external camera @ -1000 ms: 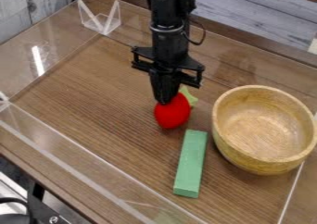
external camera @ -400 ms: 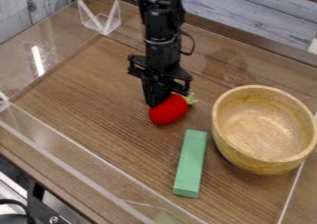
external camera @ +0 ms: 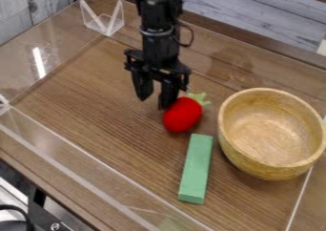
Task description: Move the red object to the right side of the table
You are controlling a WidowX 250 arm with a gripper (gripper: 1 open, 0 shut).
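Red and rounded, with a pale green leafy cap at its upper right, the red object [external camera: 182,115] lies on the brown wood-grain surface [external camera: 90,92] near the middle of the frame. The tool [external camera: 158,94] stands just up and left of it, pointing down, its fingers parted and holding nothing; whether the nearer finger touches the fruit cannot be told. A wooden bowl [external camera: 270,132] sits close on the right, a flat green block [external camera: 196,167] just below. Open wood spreads to the left and lower left, edged by low clear walls [external camera: 76,151].
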